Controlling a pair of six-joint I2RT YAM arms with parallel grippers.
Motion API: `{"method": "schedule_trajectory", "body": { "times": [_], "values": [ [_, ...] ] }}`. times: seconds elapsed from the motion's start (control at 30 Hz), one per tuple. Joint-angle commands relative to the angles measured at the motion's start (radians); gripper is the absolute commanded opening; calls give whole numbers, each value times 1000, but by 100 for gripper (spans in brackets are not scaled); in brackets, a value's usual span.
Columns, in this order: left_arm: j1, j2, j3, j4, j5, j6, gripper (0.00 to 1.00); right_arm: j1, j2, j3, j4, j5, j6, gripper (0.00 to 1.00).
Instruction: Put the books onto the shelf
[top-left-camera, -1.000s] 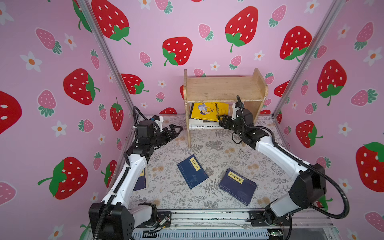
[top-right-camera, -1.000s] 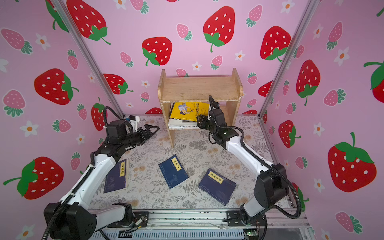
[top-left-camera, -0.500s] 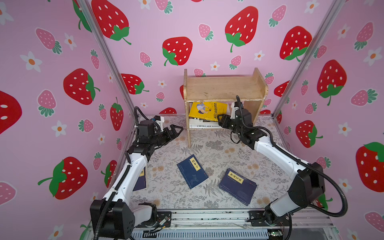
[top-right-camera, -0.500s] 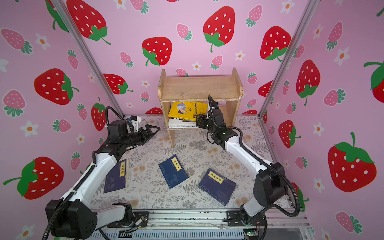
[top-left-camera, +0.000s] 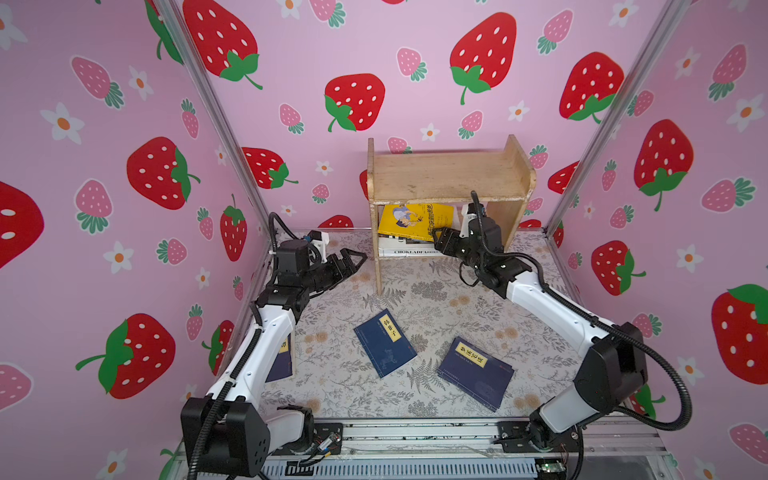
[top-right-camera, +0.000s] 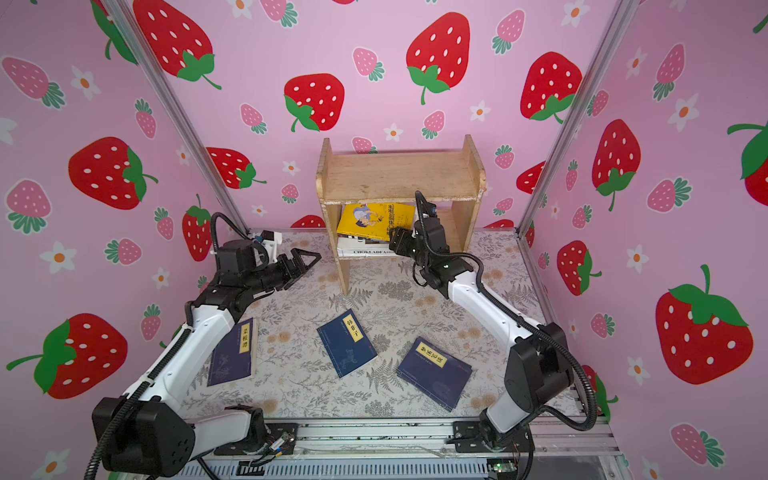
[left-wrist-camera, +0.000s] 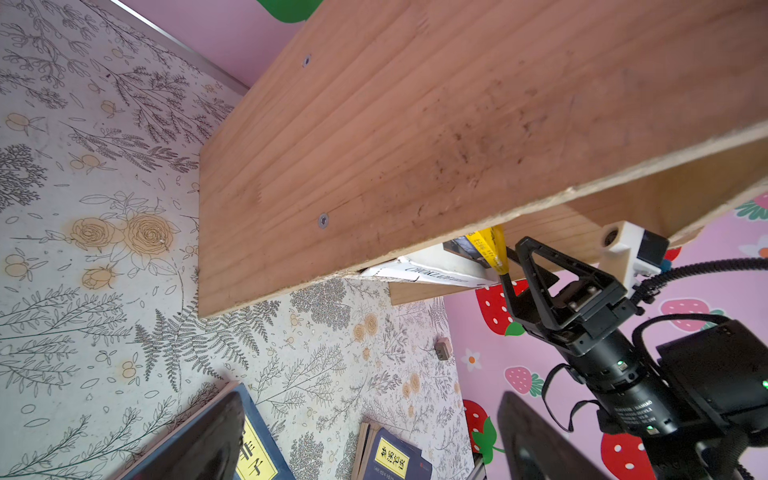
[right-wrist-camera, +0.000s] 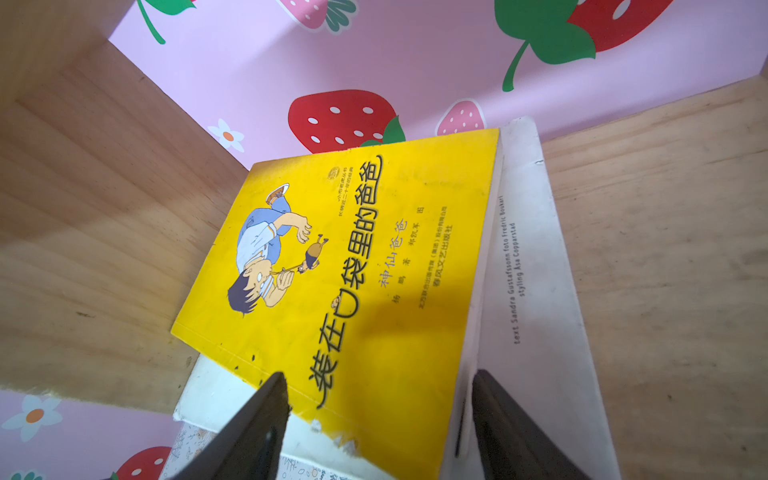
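Note:
The wooden shelf (top-left-camera: 449, 174) (top-right-camera: 399, 174) stands at the back. On its lower tier a yellow cartoon book (top-left-camera: 415, 220) (right-wrist-camera: 353, 270) lies tilted on the white "Chokladfabriken" book (top-left-camera: 405, 251) (right-wrist-camera: 528, 270). My right gripper (top-left-camera: 438, 237) (right-wrist-camera: 378, 382) is at that tier, open, its jaws either side of the yellow book's near corner. My left gripper (top-left-camera: 357, 262) (left-wrist-camera: 370, 401) hovers open and empty beside the shelf's left panel (left-wrist-camera: 415, 145). Three navy books with yellow labels lie flat on the table: middle (top-left-camera: 384, 343), right (top-left-camera: 476, 370), left (top-right-camera: 232, 353), partly under my left arm.
Pink strawberry walls close in the floral table (top-left-camera: 436, 299) on three sides. The shelf's top tier (top-right-camera: 399, 166) holds nothing. A metal rail (top-left-camera: 415, 432) runs along the front edge by the arm bases.
The right gripper's jaws have stayed about as wide open at the yellow book. Both arms stay almost where they were.

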Motion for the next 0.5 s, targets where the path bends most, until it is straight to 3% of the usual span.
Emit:
{"method": "schedule_trajectory", "body": {
  "times": [0.0,0.2,0.47],
  "values": [
    [6,10,-6,32,27,-9,96,-10,-16,38,-5,6,15,72],
    [5,9,-9,36,28,-7,96,-10,44,148,-138,-15,27,72],
    [5,28,-1,73,50,-24,96,-6,48,108,-70,-119,52,65]
  ]
}}
